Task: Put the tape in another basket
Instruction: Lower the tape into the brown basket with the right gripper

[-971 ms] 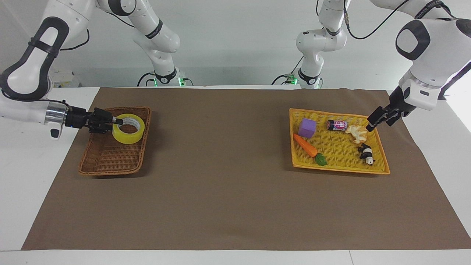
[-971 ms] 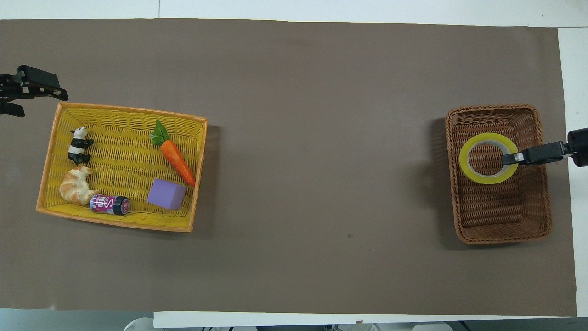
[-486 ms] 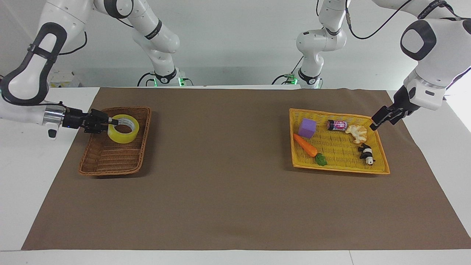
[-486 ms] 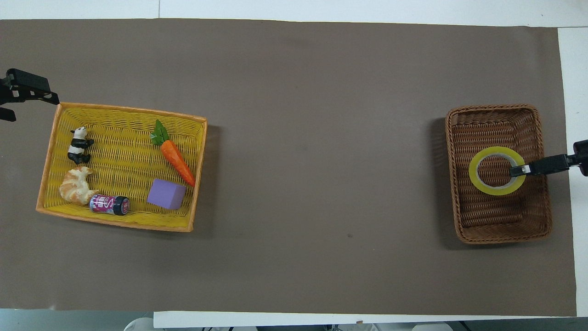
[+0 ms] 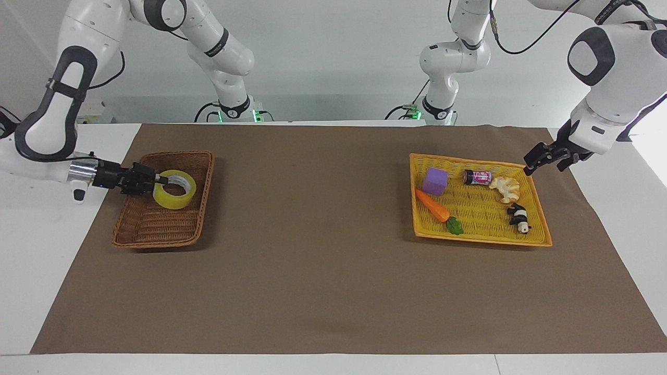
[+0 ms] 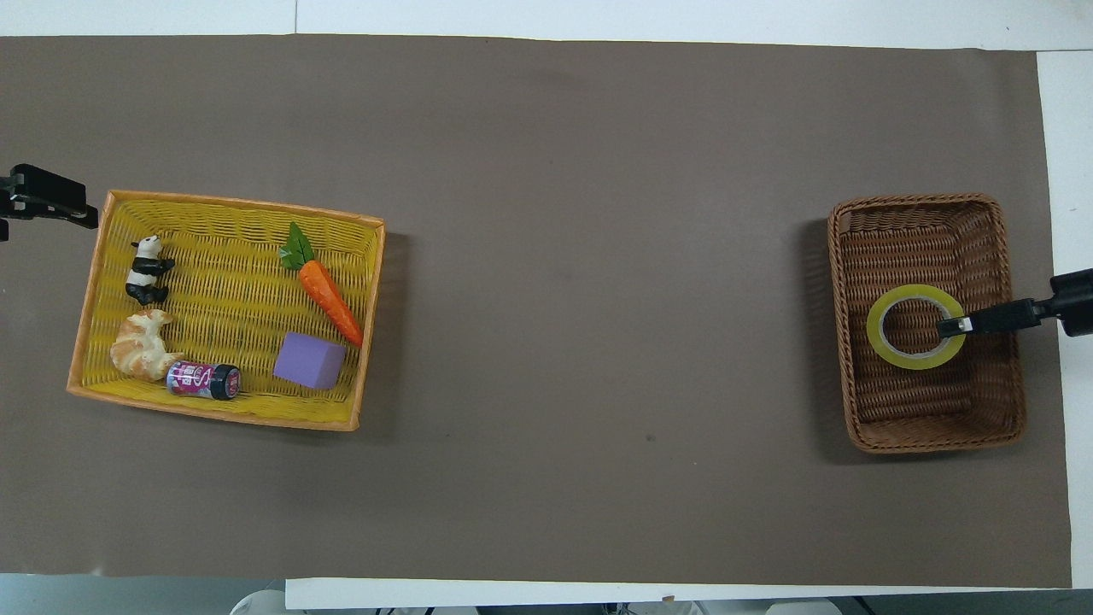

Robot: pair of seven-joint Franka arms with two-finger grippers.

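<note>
Yellow tape (image 5: pixel 174 189), reddish-brown wicker basket (image 5: pixel 156 229), yellow mesh basket (image 5: pixel 479 229), purple cube (image 5: pixel 435 181)

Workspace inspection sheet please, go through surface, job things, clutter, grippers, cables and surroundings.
Surface: brown mat over a white table.
Job's things: tape lowered into the wicker basket; contact with the floor unclear.
Clutter: yellow basket holds carrot, purple cube, can, croissant, panda.
Grippers: right gripper shut on the tape's wall; left gripper open beside the yellow basket's corner, waiting.
Cables: black cable along the left arm.
Surroundings: white wall.
</note>
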